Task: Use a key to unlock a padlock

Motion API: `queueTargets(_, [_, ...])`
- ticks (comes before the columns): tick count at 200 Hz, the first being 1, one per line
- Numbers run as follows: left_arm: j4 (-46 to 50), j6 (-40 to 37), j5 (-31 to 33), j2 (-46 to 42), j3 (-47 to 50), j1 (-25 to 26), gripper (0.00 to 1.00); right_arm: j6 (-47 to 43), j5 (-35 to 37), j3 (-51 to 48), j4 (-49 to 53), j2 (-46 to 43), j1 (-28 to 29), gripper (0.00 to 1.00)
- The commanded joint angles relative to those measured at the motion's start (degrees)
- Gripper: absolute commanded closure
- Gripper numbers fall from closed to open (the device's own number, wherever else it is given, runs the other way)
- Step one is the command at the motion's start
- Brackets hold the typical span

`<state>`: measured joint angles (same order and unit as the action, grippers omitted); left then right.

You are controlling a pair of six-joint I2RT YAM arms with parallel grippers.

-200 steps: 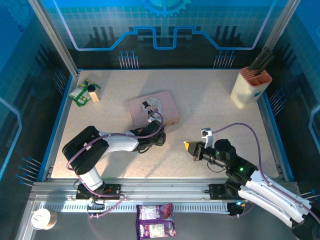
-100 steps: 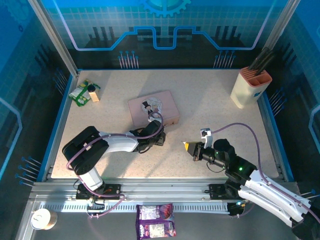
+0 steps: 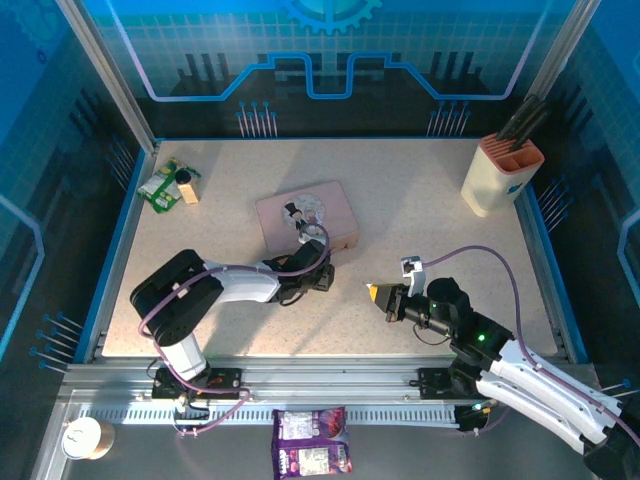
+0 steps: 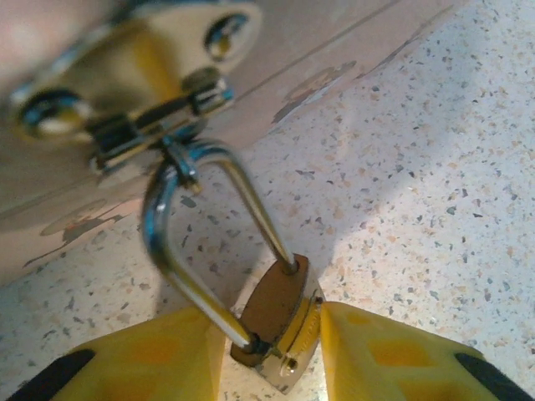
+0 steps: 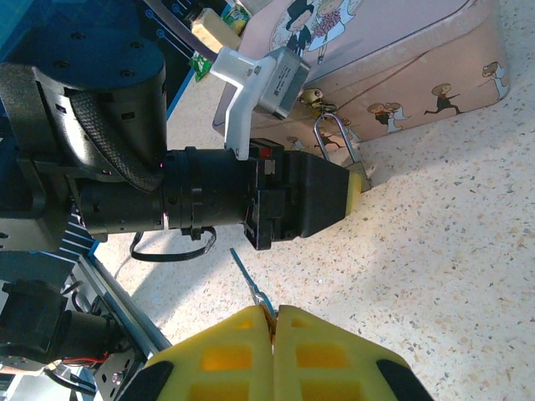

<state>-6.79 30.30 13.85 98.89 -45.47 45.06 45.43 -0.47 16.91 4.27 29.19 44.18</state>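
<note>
From above, found the left gripper [image 3: 318, 275] stretched to the near edge of the pink tin [image 3: 305, 215] at mid-table, and the right gripper [image 3: 375, 293] low over the table [image 3: 420, 200] to its right, well apart from the tin. Judged the padlock [image 4: 280, 322] and the key [image 5: 248, 277] too small to read at that height. Turned to the wrist cameras for detail. In the left wrist view, noted the brass lock body pinched narrowly between two yellow pads [image 4: 142, 359], with a small hole in its near end. Cannot tell whether resting on the speckled surface or just above it. Noted the silvery shackle [image 4: 192, 225] closed into the body and threaded through the hasp [image 4: 125, 100] on the tin's front wall. In the right wrist view, noted the key clamped between fully closed yellow fingers, blade projecting forward and tilted slightly left, tip short of the left arm's black housing and apart from the padlock. Confirmed there the lock hanging from the hasp with a yellow left fingertip against its body. Containers: pink tin with lid down and latched, contents not visible. At the far right corner, logged a cream knife block [image 3: 500, 175] holding dark handles [image 3: 525, 120]. At the far left, logged a green packet [image 3: 160, 187] lying on the table.
</note>
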Motion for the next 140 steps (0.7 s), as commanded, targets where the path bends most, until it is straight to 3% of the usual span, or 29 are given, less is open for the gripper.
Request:
queueTargets(1, [0.84,0.71,-0.49,1.23,-0.77,-0.17,0.7,0.56,-0.75,0.54,-0.48,-0.8,-0.53,1.0])
queueTargets(51, [0.73,2.23,-0.31,-2.28,0.87,-0.16,0.8,1.27,-0.5,-0.15,-1.03,-0.37,-0.5,1.0])
queueTargets(93, [-0.14,4.6,-0.82,-8.07,5.04,-0.17,0.82,4.06,-0.77,-1.92,-3.45,1.47,-0.52,1.0])
queueTargets(140, [-2.19,9.13,-3.4,-12.83,8.8,-0.21,0.85,11.79,-1.6,-5.45,-10.47,6.73,-0.5,1.0])
